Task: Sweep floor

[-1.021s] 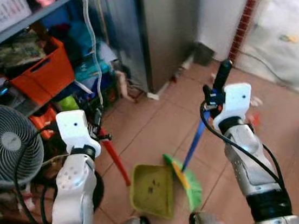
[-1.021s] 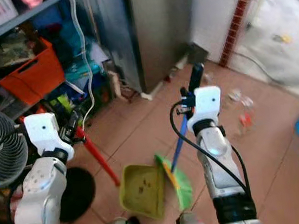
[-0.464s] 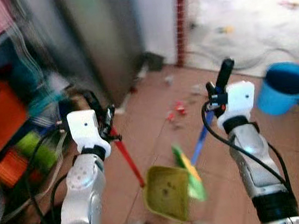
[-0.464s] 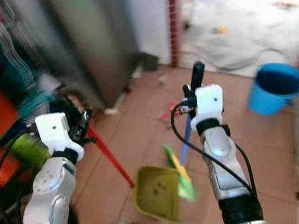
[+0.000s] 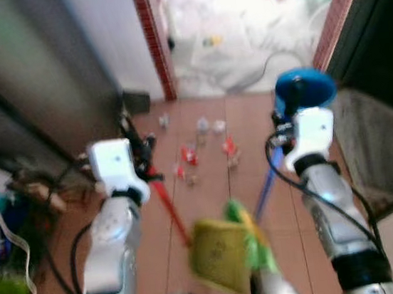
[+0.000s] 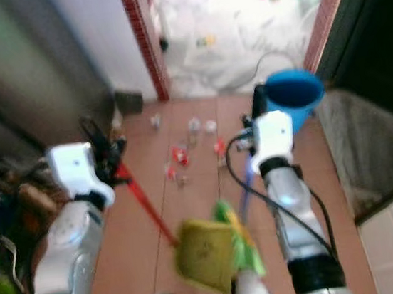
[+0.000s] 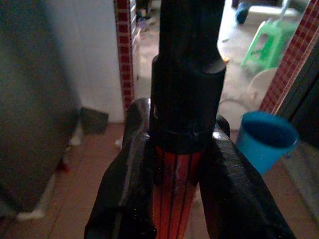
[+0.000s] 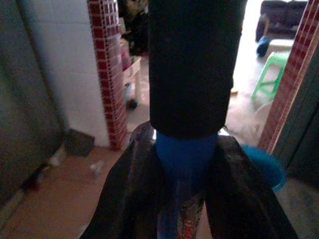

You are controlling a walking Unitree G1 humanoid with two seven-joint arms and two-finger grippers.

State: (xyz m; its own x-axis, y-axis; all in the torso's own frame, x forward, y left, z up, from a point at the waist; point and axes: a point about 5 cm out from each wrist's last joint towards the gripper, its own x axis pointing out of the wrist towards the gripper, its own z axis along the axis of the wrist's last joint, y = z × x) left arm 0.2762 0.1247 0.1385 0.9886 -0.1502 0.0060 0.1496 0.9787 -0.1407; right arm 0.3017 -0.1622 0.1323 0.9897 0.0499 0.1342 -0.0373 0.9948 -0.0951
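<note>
Carrying both tools low, left gripper [image 7: 174, 164] pinches the red-handled yellow-green plastic dustpan [image 5: 220, 253], right gripper [image 8: 182, 174] clamps the blue-handled green broom [image 5: 255, 244], facing scattered floor litter [image 5: 196, 147] it'll probably sweep

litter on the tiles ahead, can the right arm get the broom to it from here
Probably not yet. The right tool grips the blue broom handle, but the bristles sit beside the dustpan, short of the litter; open tile lies between.

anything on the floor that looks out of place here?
Yes: small litter scraps, red and pale, lie scattered on the tiled floor ahead, short of the doorway and left of the blue bucket. The left gripper holds the red-handled dustpan, the right gripper the blue-handled broom.
</note>
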